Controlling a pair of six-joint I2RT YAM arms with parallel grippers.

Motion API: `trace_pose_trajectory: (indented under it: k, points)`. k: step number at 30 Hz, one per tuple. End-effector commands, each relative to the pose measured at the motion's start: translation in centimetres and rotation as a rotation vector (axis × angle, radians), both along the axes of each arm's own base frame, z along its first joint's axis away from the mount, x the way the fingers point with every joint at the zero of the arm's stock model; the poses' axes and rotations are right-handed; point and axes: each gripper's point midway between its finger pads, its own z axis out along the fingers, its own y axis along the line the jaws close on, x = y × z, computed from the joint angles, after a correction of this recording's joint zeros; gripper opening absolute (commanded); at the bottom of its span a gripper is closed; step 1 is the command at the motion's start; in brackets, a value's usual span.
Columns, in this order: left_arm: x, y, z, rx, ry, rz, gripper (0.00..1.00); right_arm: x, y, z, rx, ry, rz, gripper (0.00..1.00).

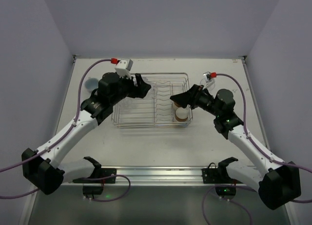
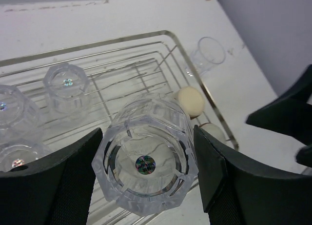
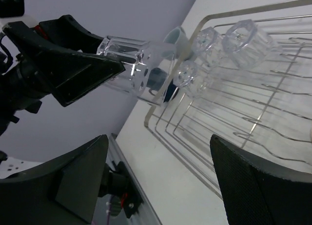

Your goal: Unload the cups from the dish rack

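- A clear tumbler (image 2: 145,161) is gripped between the left fingers (image 2: 58,186). It fills the lower middle of the left wrist view, and its base, marked with a small round sticker, is turned toward the camera.
- In the right wrist view the same tumbler is seen at upper left, tilted and raised off the wires of the dish rack (image 1: 151,123).
- The rack is set at the middle of the surface (image 1: 161,147) in the top view, with one arm at each end.
- Three more clear tumblers (image 2: 66,83) are seen base-up inside the rack, at the left of the left wrist view.
- Two cream cups (image 2: 191,100) are seen at the rack's far end, right of centre in that view.
- One clear cup (image 2: 209,50) stands mouth-up on the surface outside the rack, at upper right.
- A dark blue cup (image 3: 165,88) and a pale cup (image 3: 174,36) are glimpsed behind the held tumbler. Their exact place cannot be told.
- The right fingers (image 3: 263,186) are spread wide apart at the bottom of the right wrist view. In the top view they are poised over the rack's right end, just above the cream cups.
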Motion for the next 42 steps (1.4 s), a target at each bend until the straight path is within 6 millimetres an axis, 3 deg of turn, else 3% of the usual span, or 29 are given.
trace_pose_trajectory:
  k: [1,9,18,22,27,28,31,32,34,35,36,37,38,40,41,42]
  points:
    - [-2.4,-2.0,4.4,-0.231,-0.088,-0.111,0.29,-1.5,2.1,4.3,0.145,-0.107,0.139,0.87]
    - [-6.1,-4.5,5.5,-0.471,-0.070,-0.299,0.27,-2.8,5.2,5.3,0.201,-0.107,0.255,0.77]
    - [-8.1,-5.0,7.6,-0.595,-0.103,-0.392,0.26,-2.7,5.4,5.7,0.222,-0.115,0.244,0.73]
    - [-8.7,-5.5,7.0,-0.642,-0.075,-0.420,0.27,-3.4,6.3,6.5,0.269,-0.117,0.317,0.60]
    - [-9.3,-5.2,8.0,-0.703,-0.102,-0.418,0.42,-4.5,6.1,8.3,0.361,-0.150,0.353,0.26]
    - [-9.3,-5.2,8.1,-0.700,-0.109,-0.411,0.43,-4.7,6.0,8.2,0.371,-0.151,0.352,0.13]
    - [-9.3,-5.0,8.2,-0.692,-0.123,-0.391,0.60,-5.1,5.6,9.0,0.408,-0.171,0.347,0.00]
    - [-9.3,-4.9,8.3,-0.688,-0.127,-0.391,0.73,-5.3,5.4,9.1,0.413,-0.175,0.348,0.00]
    - [-9.4,-4.9,8.2,-0.650,-0.140,-0.393,0.86,-5.3,5.2,9.5,0.409,-0.184,0.335,0.00]
    - [-9.2,-4.7,8.2,-0.625,-0.143,-0.377,0.94,-4.7,5.2,8.7,0.374,-0.155,0.318,0.00]
    - [-9.1,-4.3,7.3,-0.576,-0.114,-0.347,0.96,-4.7,5.0,8.8,0.355,-0.158,0.306,0.00]
    - [-8.3,-3.6,8.2,-0.520,-0.175,-0.302,0.98,-3.9,4.5,9.0,0.333,-0.162,0.265,0.00]
    - [-8.2,-3.0,6.7,-0.453,-0.124,-0.261,1.00,-2.9,4.3,7.1,0.251,-0.117,0.219,0.00]
    - [-7.4,-0.9,8.2,-0.353,-0.203,-0.169,1.00,-0.9,2.7,8.0,0.172,-0.134,0.101,0.00]
    - [-7.6,-0.1,6.4,-0.277,-0.146,-0.140,1.00,0.1,1.9,5.6,0.054,-0.083,0.049,0.00]
    - [-7.8,0.8,6.6,-0.219,-0.182,-0.128,1.00,0.8,1.0,5.3,0.002,-0.079,0.002,0.00]
